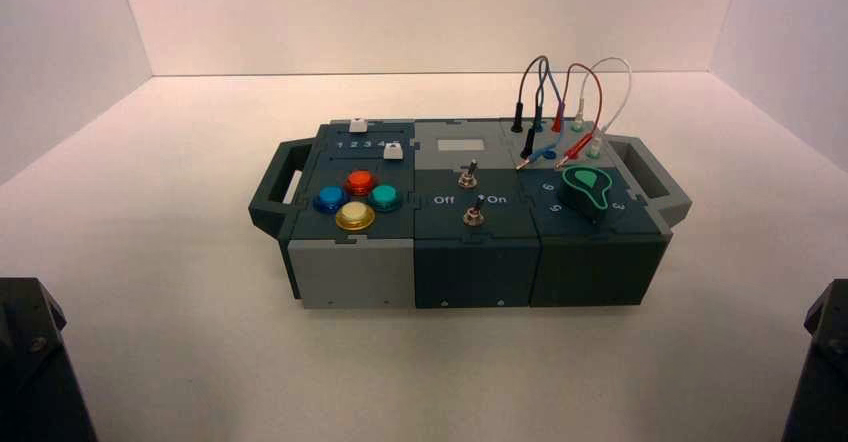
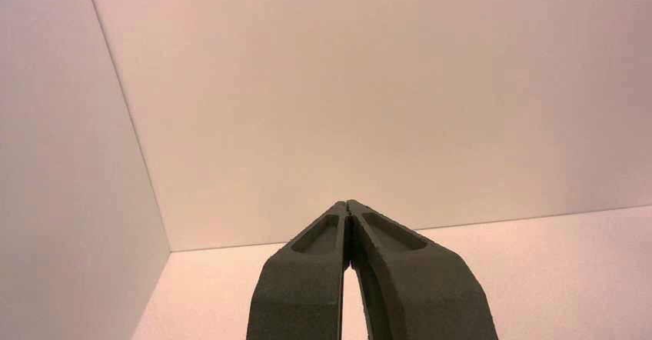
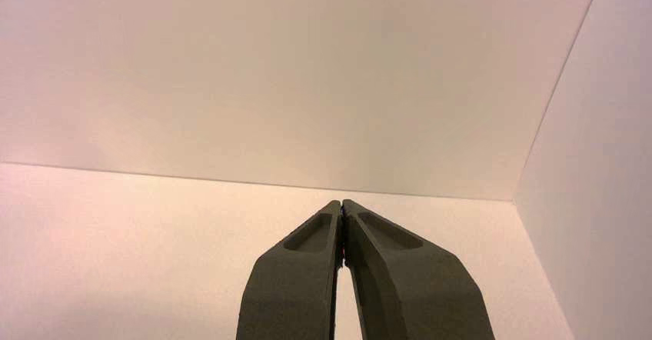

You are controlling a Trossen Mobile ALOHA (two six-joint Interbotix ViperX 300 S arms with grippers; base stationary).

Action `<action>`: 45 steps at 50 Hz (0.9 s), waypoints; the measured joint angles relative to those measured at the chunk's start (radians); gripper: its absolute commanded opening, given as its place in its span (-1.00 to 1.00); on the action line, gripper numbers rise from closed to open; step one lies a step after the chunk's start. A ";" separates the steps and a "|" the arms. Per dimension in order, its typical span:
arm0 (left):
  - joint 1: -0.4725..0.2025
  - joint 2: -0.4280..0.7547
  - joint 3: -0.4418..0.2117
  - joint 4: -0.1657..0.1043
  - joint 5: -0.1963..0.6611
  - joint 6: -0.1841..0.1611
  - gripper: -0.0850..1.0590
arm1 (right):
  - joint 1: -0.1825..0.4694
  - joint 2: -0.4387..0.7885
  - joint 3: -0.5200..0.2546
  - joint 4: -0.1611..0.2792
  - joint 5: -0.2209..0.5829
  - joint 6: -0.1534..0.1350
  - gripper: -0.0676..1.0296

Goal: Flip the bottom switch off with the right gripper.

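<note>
High view: the bottom switch (image 1: pixel 474 215) stands at the near part of the box's dark middle panel (image 1: pixel 440 224), below the top switch (image 1: pixel 467 177). No contact is made; the approach, the flip and the withdrawal appear to remain. The right gripper (image 3: pixel 342 204) is well apart from the box (image 1: pixel 476 274), pointing toward the back wall (image 3: pixel 307 71), fingertips together. The left gripper (image 2: pixel 347 204) is parked at the left, fingertips together.

- The 4 buttons are different colours: blue button (image 1: pixel 330 198), red button (image 1: pixel 360 182), green button (image 1: pixel 384 197), yellow button (image 1: pixel 354 216).
- The 2 sliders (image 1: pixel 393 151) are white.
- The bottom switch (image 1: pixel 474 217) is metallic with a dark lever.
- The knob (image 1: pixel 586 191) is black, edged green.
- The wires (image 1: pixel 600 92) are black, blue, red and white.
- The left gripper (image 2: pixel 347 203) and right gripper (image 3: pixel 342 203) are dark grey.
</note>
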 measured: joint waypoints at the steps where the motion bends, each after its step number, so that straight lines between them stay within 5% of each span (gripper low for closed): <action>1: 0.000 0.000 0.000 0.000 0.000 0.000 -0.91 | 0.000 0.000 0.000 0.000 0.000 0.000 -0.92; 15: 0.000 0.000 0.000 0.000 0.000 0.000 -0.91 | 0.000 0.002 0.000 0.002 0.011 0.000 -0.92; 24: -0.002 -0.003 -0.002 0.000 0.041 0.000 -0.91 | 0.005 -0.002 -0.009 0.008 0.094 0.005 -0.92; 45: -0.046 0.000 -0.072 -0.026 0.454 -0.028 -0.91 | 0.186 0.046 -0.120 0.051 0.440 0.006 -0.92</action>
